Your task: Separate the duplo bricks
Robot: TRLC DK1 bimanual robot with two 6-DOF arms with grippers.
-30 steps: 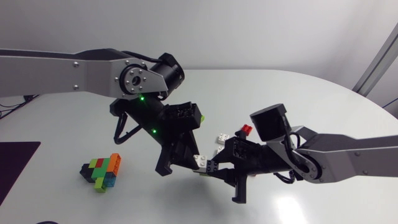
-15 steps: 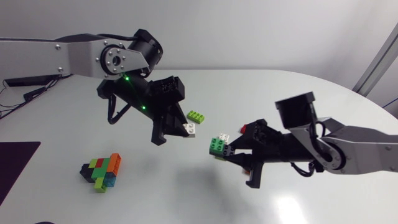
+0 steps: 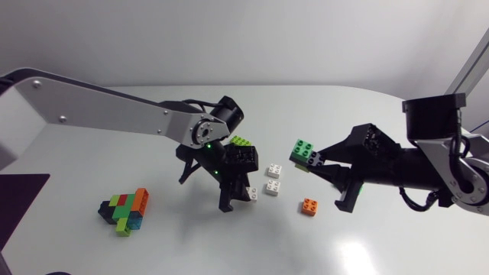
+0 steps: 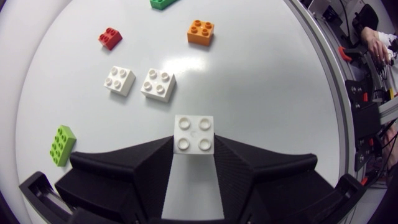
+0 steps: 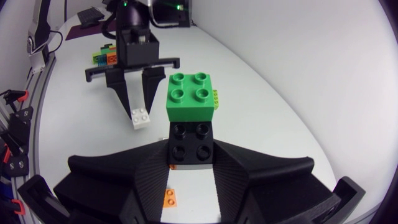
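1. Head view.
   - Left arm (image 3: 114, 107) enters from the left edge. Its jaws sit low at frame centre, closed narrowly on a held white brick (image 3: 250, 192) a little above the counter (image 3: 176, 252).
   - Right jaws, centre right of the frame, carry a raised stack (image 3: 306, 153) whose free end points towards frame centre.
   - Mixed cluster (image 3: 126, 212) lies at lower left, well apart from both jaws.
2. Left wrist view.
   - Held white brick is pinched at the very tips of the jaws, studs up.
   - A loose white brick (image 4: 158, 84) lies just ahead of it, and an orange brick (image 4: 200, 32) lies farther ahead.
3. Right wrist view.
   - Black brick (image 5: 189, 146) is clamped between the jaws.
   - Green brick (image 5: 189, 96) is seated on the black brick, beyond the tips, with both flanks exposed.
   - The stack's long axis runs straight out along the jaws, towards the left jaws, which are ahead of it and lower.
   - Judgement: the split depends on the left jaws letting go of their brick and rising to take the green brick across that axis.
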